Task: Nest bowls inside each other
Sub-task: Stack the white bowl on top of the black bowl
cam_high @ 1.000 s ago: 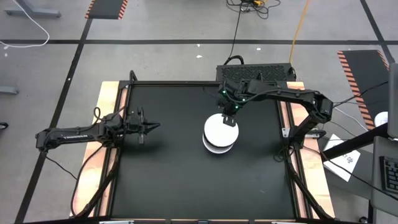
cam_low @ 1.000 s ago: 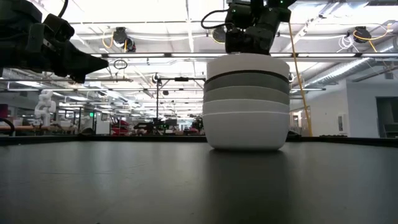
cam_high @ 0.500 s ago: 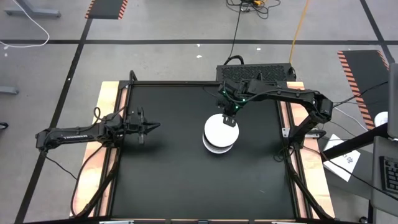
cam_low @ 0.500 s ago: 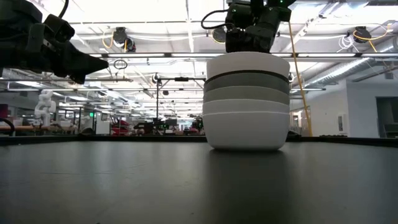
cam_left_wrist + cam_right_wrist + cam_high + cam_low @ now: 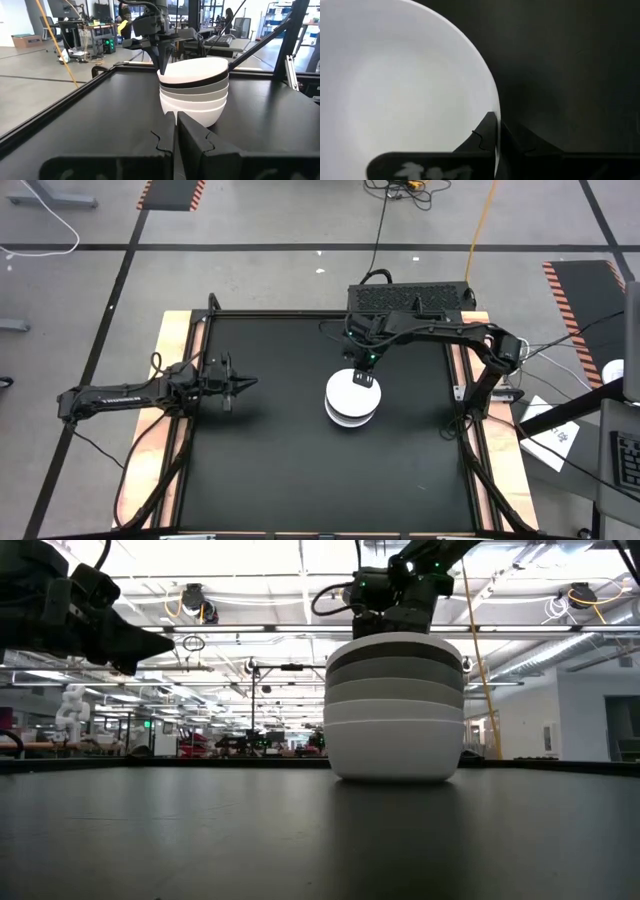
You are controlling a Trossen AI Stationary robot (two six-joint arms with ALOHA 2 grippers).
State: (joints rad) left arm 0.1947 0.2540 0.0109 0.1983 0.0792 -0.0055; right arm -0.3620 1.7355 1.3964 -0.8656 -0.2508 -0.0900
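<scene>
A nested stack of bowls (image 5: pixel 351 400) stood near the middle of the black table (image 5: pixel 270 460). The right gripper (image 5: pixel 362 377) had its fingers closed on the far rim of the stack's top bowl. The left gripper (image 5: pixel 250 383), closed and empty, waited well apart from the stack.

Bright ceiling lamps (image 5: pixel 300 565) glare at the top of the low view; the table (image 5: pixel 200 840) there is dim and slightly blurred at the bottom.
</scene>
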